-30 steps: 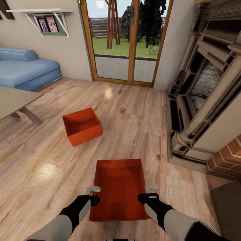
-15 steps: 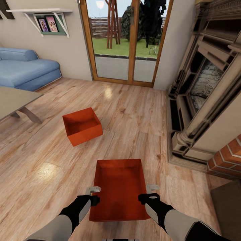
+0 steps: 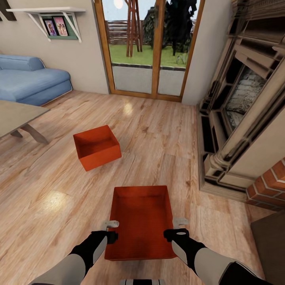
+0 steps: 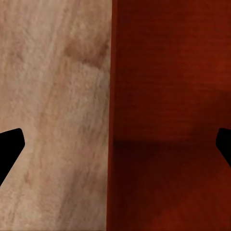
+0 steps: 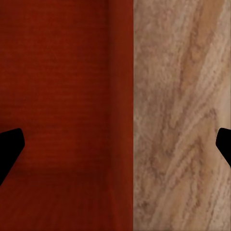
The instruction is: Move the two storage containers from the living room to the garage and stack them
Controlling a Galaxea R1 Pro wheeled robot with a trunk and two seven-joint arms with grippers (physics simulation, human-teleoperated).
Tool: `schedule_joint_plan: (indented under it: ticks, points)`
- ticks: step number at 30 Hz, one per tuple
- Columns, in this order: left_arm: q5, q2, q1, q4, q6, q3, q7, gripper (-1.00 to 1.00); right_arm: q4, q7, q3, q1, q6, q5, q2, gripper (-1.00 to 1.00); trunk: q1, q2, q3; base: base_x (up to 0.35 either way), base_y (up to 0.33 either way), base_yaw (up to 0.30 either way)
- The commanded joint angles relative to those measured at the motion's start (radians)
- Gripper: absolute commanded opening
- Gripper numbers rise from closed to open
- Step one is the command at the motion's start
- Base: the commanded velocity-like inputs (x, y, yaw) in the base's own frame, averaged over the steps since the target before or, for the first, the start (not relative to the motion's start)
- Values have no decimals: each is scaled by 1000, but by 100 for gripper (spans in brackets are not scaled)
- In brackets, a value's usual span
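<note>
I am in the living room, on light wood planks. One orange-red storage container (image 3: 140, 221) sits just in front of me between both arms. My left gripper (image 3: 112, 233) is open at its left wall; in the left wrist view (image 4: 115, 144) the fingers straddle that wall (image 4: 159, 96) without touching it. My right gripper (image 3: 176, 231) is open at the right wall, straddling it (image 5: 72, 96) in the right wrist view (image 5: 115, 144). The second storage container (image 3: 97, 147) stands farther off to the left, turned at an angle.
A stone fireplace (image 3: 241, 114) with a brick base (image 3: 269, 186) lines the right side. Wood-framed glass doors (image 3: 148, 51) are straight ahead. A blue sofa (image 3: 31, 83) and a table (image 3: 18, 116) stand at the left. Something dark (image 3: 269, 245) lies at lower right.
The whole picture has shifted slightly, so the camera has moved. Both grippers stay open at the near container's side walls.
</note>
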Motion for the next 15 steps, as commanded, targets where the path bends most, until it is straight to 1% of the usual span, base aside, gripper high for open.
schedule_joint_plan:
  ticks: [1,11,15]
  points:
    - [9,0,0,-2,5,-2,6,100,-2,-6,8,0,7,-4,0,100,0,0,-1,0,0,0]
    - [10,1,0,-2,5,0,5,100,-2,-6,8,0,7,-4,-2,100,0,0,-1,0,0,0]
    - [11,1,0,-2,5,0,2,100,-2,-6,8,0,7,-4,-2,100,15,-28,-13,0,0,0]
